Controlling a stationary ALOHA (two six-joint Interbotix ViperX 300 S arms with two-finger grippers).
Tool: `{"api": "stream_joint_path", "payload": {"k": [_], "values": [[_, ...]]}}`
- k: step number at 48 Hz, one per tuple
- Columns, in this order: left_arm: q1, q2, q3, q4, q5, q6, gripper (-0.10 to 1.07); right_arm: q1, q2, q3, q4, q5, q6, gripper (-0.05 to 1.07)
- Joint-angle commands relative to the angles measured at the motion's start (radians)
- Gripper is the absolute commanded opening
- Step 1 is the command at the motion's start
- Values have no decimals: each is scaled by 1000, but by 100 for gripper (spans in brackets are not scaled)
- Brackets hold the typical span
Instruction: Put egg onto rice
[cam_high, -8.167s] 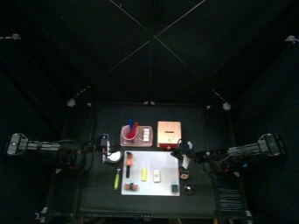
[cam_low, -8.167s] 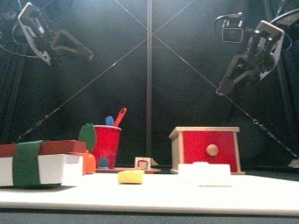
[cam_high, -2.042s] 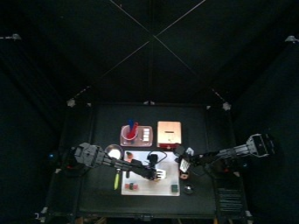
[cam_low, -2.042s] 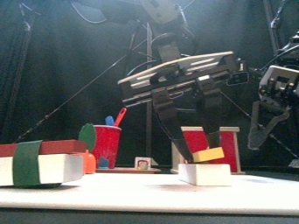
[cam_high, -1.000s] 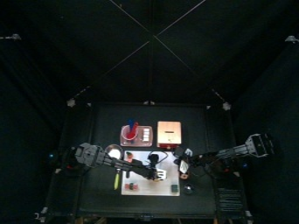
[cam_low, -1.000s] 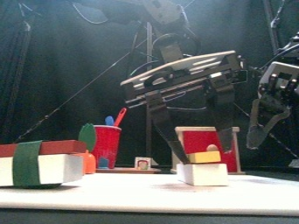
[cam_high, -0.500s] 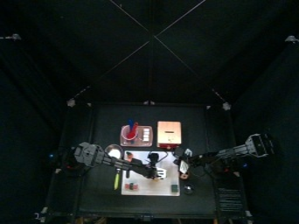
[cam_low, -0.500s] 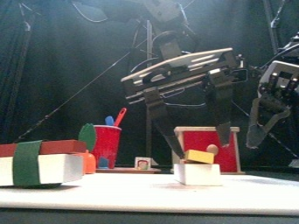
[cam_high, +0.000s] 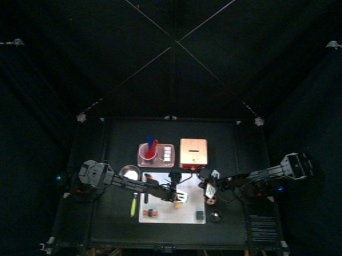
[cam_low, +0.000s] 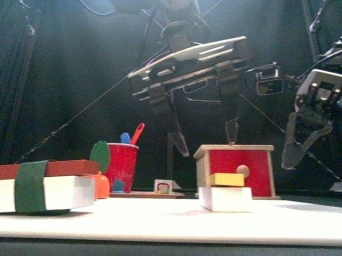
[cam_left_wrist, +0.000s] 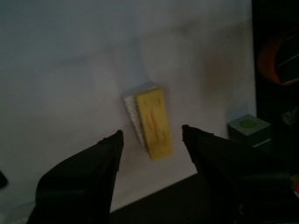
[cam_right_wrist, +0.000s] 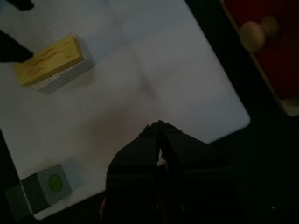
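The yellow egg lies flat on top of the white rice block on the white mat. My left gripper hangs open well above them and holds nothing. In the left wrist view the egg on the rice shows between and beyond the open jaws of that gripper. My right gripper is shut and empty over the mat, apart from the egg. In the front view the right arm hangs at the right.
A red box with a round knob stands just behind the rice. A red cup with utensils is at the back left. A large white block with a red top and green band sits at the near left. A small green tile lies on the mat's edge.
My left gripper has risen up from around the egg, jaws still open. The egg has settled from a tilt to lying flat on the rice. The right arm has stayed put.
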Motion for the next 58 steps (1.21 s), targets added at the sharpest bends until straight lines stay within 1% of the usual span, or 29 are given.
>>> {"api": "stream_joint_path", "payload": {"k": [1, 8, 14, 18, 22, 27, 31, 34, 35, 38, 44, 48, 51, 58], "values": [[-2, -55, 0, 54, 6, 80, 90, 0, -11, -12, -2, -3, 0, 39], [-3, -87, 14, 87, 5, 206, 90, 0, -25, -17, 3, -3, 2, 39], [-5, -130, 46, 170, 2, 330, 90, 0, -41, -17, 9, -3, 0, 39], [0, -164, 78, 199, 9, 350, 90, -2, -58, -9, 14, 5, 3, 39], [2, -219, 114, 264, -3, 370, 90, 0, -78, -2, 35, 11, -3, 39], [-3, -288, 166, 350, -40, 414, 90, 2, -115, 6, 48, 9, -6, 39], [-5, -348, 221, 371, -78, 446, 90, 17, -152, 8, 44, 2, -6, 39], [-3, -397, 281, 367, -118, 463, 90, 25, -175, 6, 46, -2, -6, 39], [-3, -405, 290, 368, -126, 466, 90, 28, -183, 5, 46, -2, -6, 39], [-3, -460, 368, 387, -192, 486, 90, 35, -202, 5, 44, -3, -8, 39], [-3, -577, 499, 417, -344, 522, 90, 44, -235, -2, 44, -3, -6, 38], [8, -657, 589, 436, -454, 537, 90, 40, -245, -2, 44, 0, -3, 38], [12, -716, 669, 476, -537, 549, 90, 40, -244, -5, 44, 0, -3, 38], [12, -841, 831, 609, -640, 578, 90, 35, -239, -29, 48, 3, 2, 38]]}}
